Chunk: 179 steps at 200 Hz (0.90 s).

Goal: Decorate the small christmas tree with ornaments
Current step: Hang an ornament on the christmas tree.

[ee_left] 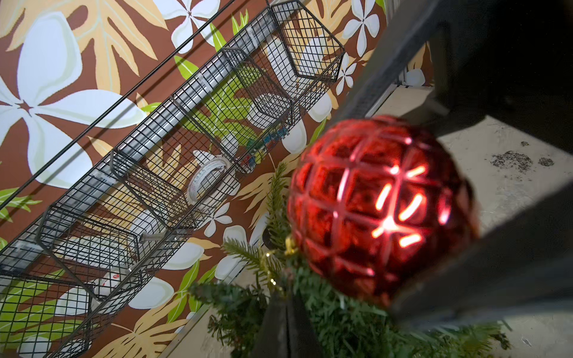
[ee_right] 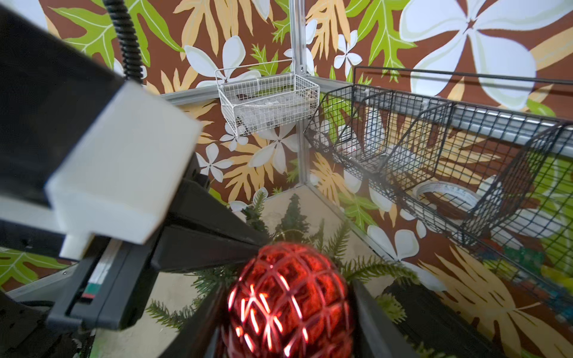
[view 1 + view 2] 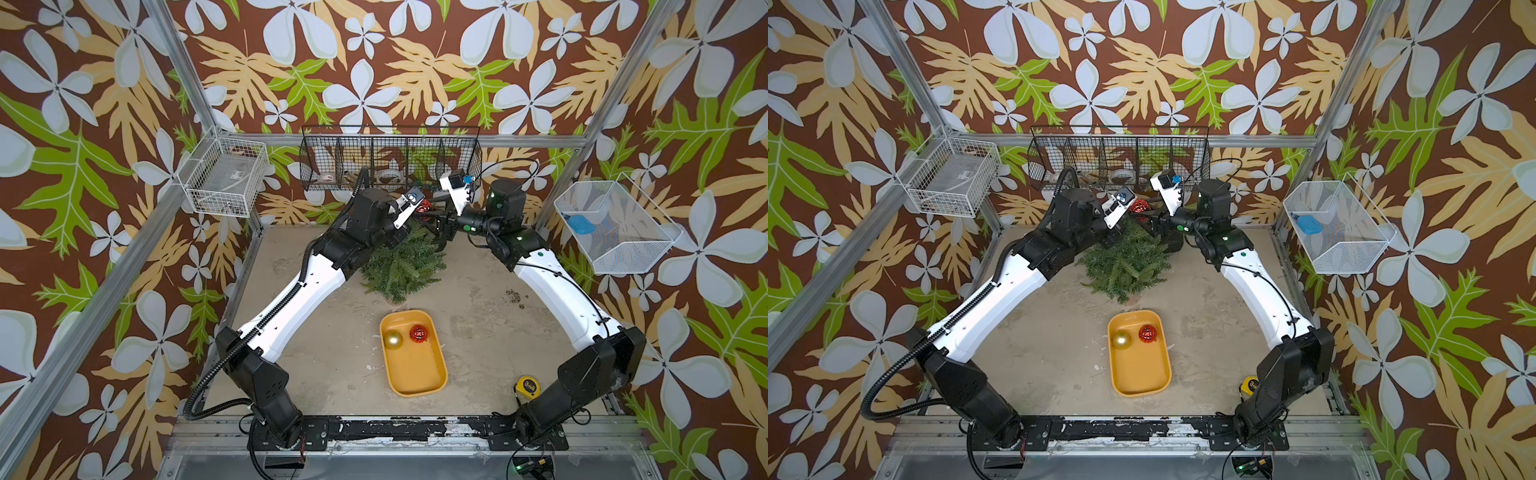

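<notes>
The small christmas tree (image 3: 403,266) (image 3: 1125,266) stands at the back of the table, in both top views. Above its top hangs a glittery red ornament (image 3: 424,206) (image 2: 288,303) with a net pattern. My right gripper (image 2: 288,285) is shut on it, one dark finger on each side of the ball. My left gripper (image 1: 283,297) is shut right beside this ornament (image 1: 378,210), its tips closed on the thin gold loop (image 1: 271,272) among the needles. A gold ornament (image 3: 392,340) and a second red ornament (image 3: 419,333) lie in the yellow tray (image 3: 415,374) in front of the tree.
A yellow-and-black tape measure (image 3: 528,387) lies by the right arm's base. A black wire basket (image 3: 390,162) hangs on the back wall just behind both grippers. A white wire basket (image 3: 224,178) hangs at the left and a white mesh basket (image 3: 615,228) at the right.
</notes>
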Motion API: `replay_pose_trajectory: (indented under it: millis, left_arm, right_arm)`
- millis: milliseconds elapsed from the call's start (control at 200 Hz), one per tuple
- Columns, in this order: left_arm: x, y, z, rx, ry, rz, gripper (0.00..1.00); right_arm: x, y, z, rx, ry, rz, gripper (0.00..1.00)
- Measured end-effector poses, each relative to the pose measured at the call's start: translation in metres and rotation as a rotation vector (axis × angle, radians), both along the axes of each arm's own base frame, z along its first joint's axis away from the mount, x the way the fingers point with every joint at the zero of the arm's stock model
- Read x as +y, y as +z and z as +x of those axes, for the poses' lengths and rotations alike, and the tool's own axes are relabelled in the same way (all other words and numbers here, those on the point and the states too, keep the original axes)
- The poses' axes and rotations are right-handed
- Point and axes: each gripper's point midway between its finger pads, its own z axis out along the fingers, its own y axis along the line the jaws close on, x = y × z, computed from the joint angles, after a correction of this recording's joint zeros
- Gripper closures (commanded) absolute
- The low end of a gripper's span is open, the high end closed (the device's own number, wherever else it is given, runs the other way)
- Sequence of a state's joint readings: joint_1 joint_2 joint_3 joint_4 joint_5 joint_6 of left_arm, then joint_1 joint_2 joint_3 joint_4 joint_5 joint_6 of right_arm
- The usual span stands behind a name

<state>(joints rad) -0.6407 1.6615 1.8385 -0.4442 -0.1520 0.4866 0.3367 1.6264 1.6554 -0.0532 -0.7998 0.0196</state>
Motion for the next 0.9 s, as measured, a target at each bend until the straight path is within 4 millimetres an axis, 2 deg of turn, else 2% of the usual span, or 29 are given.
replay_pose_trajectory:
  millis: [405,896]
  left_arm:
    - [0.002,-0.007,-0.002,0.018,0.002,-0.001,1.00]
    - [-0.001,-0.011,-0.004,0.031,-0.016,-0.004,1.00]
  right_arm:
    - [-0.008,0.020,0.005,-0.126,-0.068,-0.033,0.53]
    - [-0.012,0.006,0.011,-0.101,-0.107,-0.064,0.53]
